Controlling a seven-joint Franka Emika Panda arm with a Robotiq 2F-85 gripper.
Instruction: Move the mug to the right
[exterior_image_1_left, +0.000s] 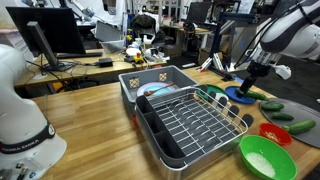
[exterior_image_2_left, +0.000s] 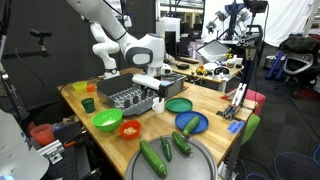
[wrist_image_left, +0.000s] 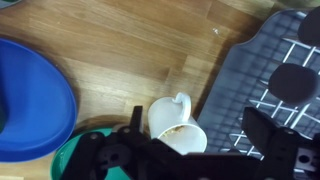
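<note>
Small white cylindrical mug (wrist_image_left: 176, 128): upright on the wooden table (wrist_image_left: 130, 50), between the spread jaws of the black claw (wrist_image_left: 192, 118), nearer one finger, not gripped. Grey wire dish rack (wrist_image_left: 275, 60): under the other finger. Handling: centre first, descend, clamp the body rather than the handle, keep off the rack.

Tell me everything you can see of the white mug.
In the wrist view the mug is small, plain white and glossy, ceramic by its look. It stands upright on the wooden table, mouth up, with a brownish tint inside. Its loop handle points toward the top of the picture. It sits between the blue plate and the dish rack, touching neither. The open end effector straddles it; whether a finger touches it cannot be told.
</note>
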